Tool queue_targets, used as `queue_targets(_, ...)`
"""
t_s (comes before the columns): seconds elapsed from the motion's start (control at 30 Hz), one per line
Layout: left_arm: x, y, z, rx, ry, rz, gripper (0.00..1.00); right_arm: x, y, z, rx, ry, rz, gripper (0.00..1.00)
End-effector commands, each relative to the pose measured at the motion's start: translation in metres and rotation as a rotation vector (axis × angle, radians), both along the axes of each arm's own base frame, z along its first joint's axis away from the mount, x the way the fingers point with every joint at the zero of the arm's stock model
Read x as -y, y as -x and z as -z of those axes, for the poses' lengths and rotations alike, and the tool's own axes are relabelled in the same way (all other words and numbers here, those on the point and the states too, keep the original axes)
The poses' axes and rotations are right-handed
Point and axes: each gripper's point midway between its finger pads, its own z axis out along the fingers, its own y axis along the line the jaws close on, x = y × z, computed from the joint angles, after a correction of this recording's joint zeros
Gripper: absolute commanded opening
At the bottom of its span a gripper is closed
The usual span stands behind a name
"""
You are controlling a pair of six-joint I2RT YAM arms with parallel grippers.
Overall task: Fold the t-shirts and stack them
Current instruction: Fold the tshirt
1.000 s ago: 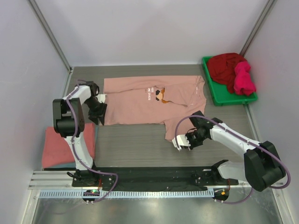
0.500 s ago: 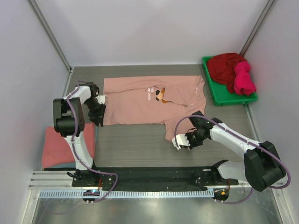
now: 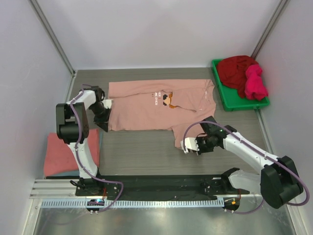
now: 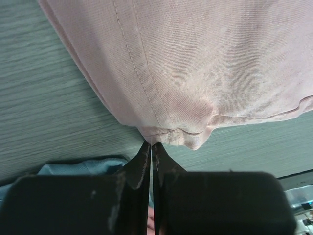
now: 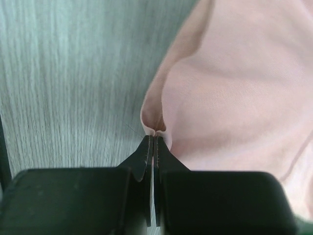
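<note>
Since the pink t-shirt [image 3: 142, 107] looks soft, light and floppy, its edges are the best holds. It lies spread on the table [image 3: 142, 147]. The left claw [image 4: 151, 147] is squeezed tight on its left end, and the right claw [image 5: 154, 138] on its near right edge.

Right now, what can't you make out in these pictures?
- Top view: text on the pink t-shirt is too small to read.
- Top view: the dark red t-shirt and magenta t-shirt hide what lies under them in the green bin.
- Top view: the left arm covers part of the coral-red t-shirt.
</note>
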Motion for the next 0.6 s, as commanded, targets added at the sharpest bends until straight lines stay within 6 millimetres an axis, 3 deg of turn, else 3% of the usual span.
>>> queue_targets(0.0,0.001,-0.016,-0.018,0.122,0.004,0.048,0.01,-0.005,-0.021,-0.033,0.098,-0.056,0.147,0.01)
queue_targets(0.33,-0.003,-0.028,-0.055,0.212,-0.013,0.085,0.01,-0.013,-0.071,-0.12,0.279,-0.177,0.384,0.01)
queue_targets(0.57,-0.004,-0.031,-0.071,0.245,-0.022,0.09,0.0,-0.016,-0.103,-0.154,0.37,-0.22,0.44,0.01)
